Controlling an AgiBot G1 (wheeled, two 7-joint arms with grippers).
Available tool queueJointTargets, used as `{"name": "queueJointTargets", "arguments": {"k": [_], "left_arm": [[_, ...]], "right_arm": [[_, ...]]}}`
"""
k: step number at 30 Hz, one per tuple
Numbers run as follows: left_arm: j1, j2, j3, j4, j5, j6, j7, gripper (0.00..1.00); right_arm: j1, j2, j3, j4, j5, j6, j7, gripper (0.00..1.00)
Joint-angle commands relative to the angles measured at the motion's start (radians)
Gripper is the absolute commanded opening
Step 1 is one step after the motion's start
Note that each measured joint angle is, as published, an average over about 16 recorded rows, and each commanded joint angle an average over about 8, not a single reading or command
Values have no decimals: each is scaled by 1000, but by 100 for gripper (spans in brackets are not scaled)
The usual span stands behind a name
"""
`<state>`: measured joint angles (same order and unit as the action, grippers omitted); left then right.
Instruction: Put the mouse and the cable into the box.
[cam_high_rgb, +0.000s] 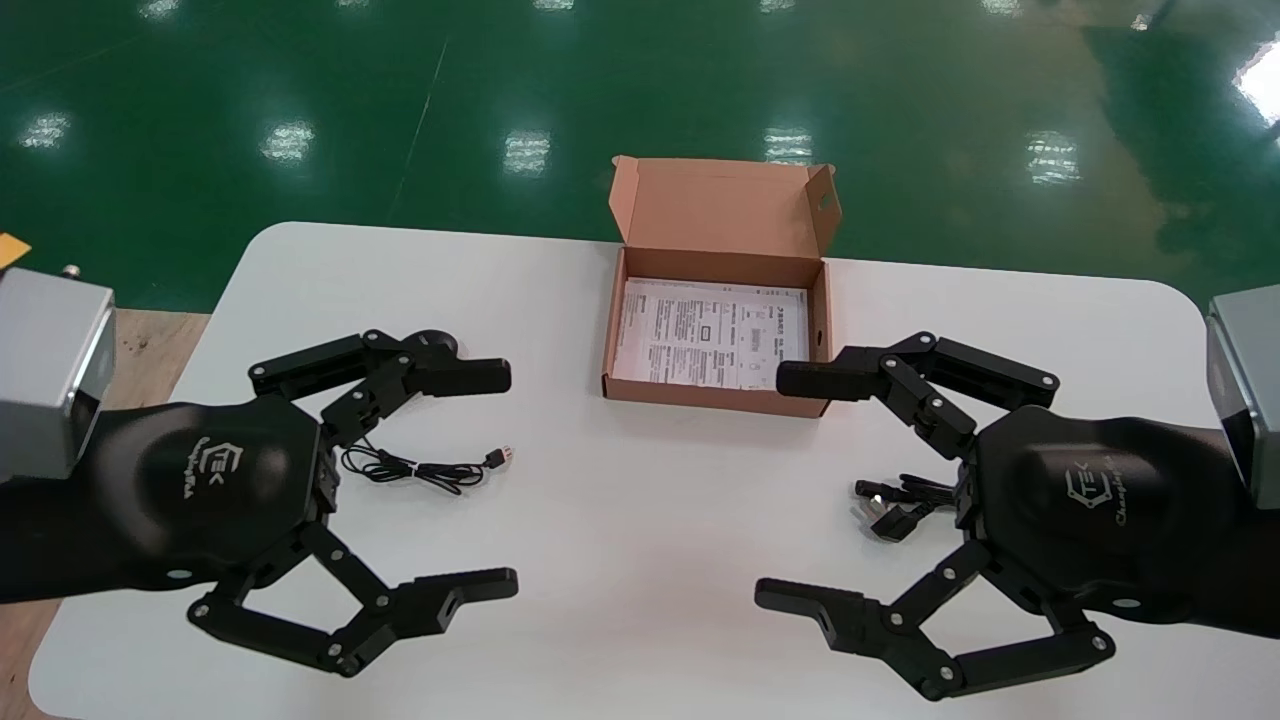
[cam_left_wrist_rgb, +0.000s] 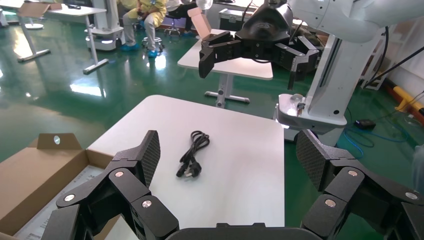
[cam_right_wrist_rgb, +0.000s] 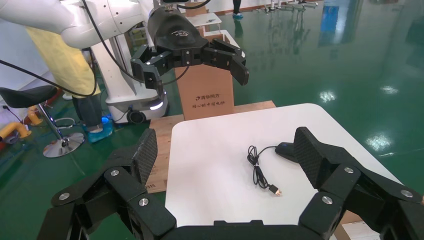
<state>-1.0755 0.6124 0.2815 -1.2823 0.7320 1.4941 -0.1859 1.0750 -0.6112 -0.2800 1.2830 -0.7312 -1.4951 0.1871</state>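
Both grippers spread wide, nothing held: left gripper (cam_high_rgb: 508, 478) over the table's (cam_high_rgb: 640, 560) left side, w/ mouse (cam_high_rgb: 437, 342) & its USB cord (cam_high_rgb: 420, 467) lying beneath, right gripper (cam_high_rgb: 775, 487) over right side by black power cable (cam_high_rgb: 895, 505); open cardboard box (cam_high_rgb: 700, 397), paper sheet (cam_high_rgb: 710, 335) inside, sits mid far edge.

Left gripper (cam_high_rgb: 480, 480) hovers high at left, fingers spread wide; right gripper (cam_high_rgb: 800, 487) mirrors it at right, likewise wide open.
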Motion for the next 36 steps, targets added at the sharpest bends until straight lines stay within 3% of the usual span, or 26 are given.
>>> {"name": "queueJointTargets", "arguments": {"k": [1, 8, 12, 17, 26, 36], "left_arm": [[0, 0, 0, 0, -1, 0, 0, 100], [-23, -3, 23, -4, 47, 27, 7, 100], [-103, 4, 95, 9, 162, 73, 24, 100], [-231, 33, 222, 103, 336, 89, 80, 100], [-440, 170, 386, 450, 639, 61, 288, 100], [-610, 347, 499, 858, 867, -13, 571, 100]], "right_arm": [[1, 0, 0, -1, -1, 0, 0, 100], [5, 3, -5, 3, -18, -6, -11, 100], [29, 12, -23, -18, -86, -26, -47, 100], [102, 18, -79, -102, -244, -64, -136, 100], [306, -48, -243, -390, -549, -76, -364, 100], [478, -159, -335, -777, -746, 3, -597, 100]]}}
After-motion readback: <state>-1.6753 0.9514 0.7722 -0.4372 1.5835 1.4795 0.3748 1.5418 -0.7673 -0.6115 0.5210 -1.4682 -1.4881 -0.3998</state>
